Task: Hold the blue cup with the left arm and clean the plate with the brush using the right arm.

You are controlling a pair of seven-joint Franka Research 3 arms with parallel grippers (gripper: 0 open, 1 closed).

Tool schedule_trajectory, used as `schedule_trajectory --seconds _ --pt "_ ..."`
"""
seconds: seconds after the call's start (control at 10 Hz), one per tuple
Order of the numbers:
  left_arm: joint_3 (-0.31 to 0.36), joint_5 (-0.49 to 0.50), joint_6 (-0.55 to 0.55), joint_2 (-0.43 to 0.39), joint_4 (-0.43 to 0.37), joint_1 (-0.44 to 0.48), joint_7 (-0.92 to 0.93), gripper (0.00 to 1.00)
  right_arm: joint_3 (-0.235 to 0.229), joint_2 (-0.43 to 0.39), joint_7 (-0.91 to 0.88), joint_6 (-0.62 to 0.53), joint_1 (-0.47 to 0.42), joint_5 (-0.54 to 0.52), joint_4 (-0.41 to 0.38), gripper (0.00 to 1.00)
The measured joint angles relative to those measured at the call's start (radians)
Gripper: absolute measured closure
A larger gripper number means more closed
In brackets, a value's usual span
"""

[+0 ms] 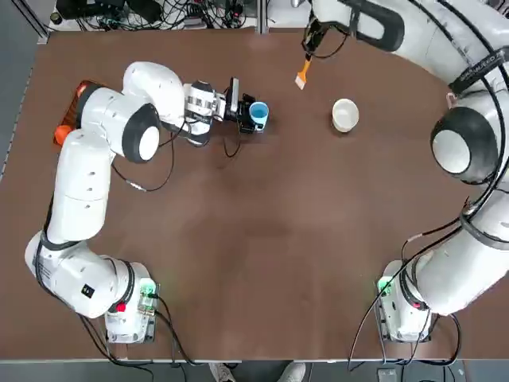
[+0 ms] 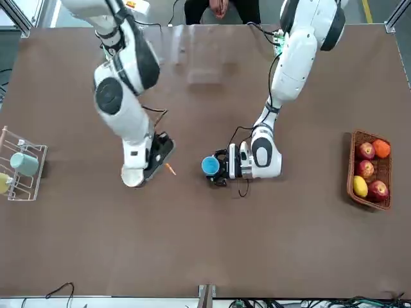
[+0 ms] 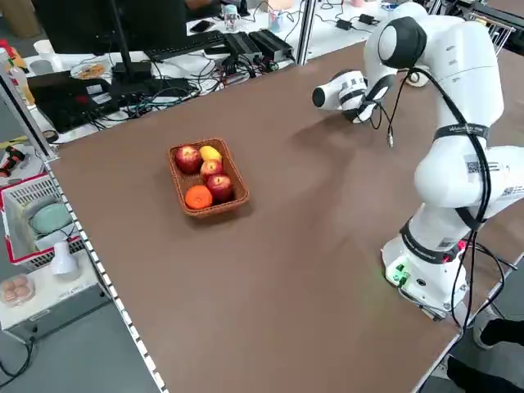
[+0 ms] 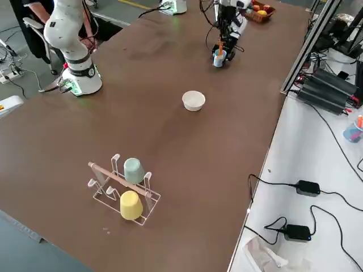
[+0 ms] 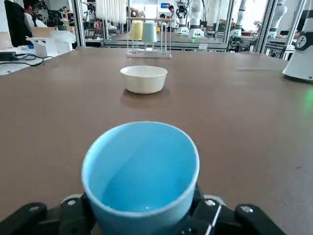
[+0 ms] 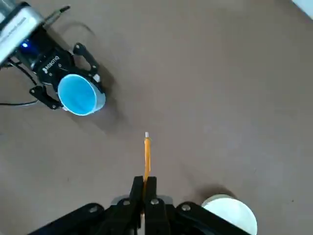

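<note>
You have two white robot arms, the left arm [image 1: 119, 127] and the right arm [image 1: 465, 143]; one light-blue plastic cup [image 1: 259, 114]; one round white dish [image 1: 345, 114]; one thin orange brush [image 1: 303, 74]; one wicker fruit basket [image 2: 370, 169]; and one clear rack [image 4: 122, 187] with two cups.

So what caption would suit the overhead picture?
Left hand grips the light-blue plastic cup; right hand holds the orange brush beyond the white dish.

The only lettering shows on the left tool [image 6: 58, 83] and seems to read "ROBOTIQ", though hardly legible.
</note>
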Motion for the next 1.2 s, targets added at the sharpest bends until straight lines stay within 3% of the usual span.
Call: schedule_trajectory --seconds 0.3,0.7,1.2 --pt "0.0 0.0 0.0 0.0 0.0 0.0 0.0 0.32 -0.014 0.079 0.087 0.012 0.11 -0.058 0.089 0.96" --pt "0.0 0.0 0.0 0.0 0.0 0.0 0.0 0.32 -0.114 0.182 0.153 0.061 0.261 -0.071 0.147 0.96" --pt "0.0 -0.001 0.0 0.0 0.0 0.0 0.0 0.32 -0.124 0.208 0.247 0.061 0.314 -0.071 0.179 0.96"
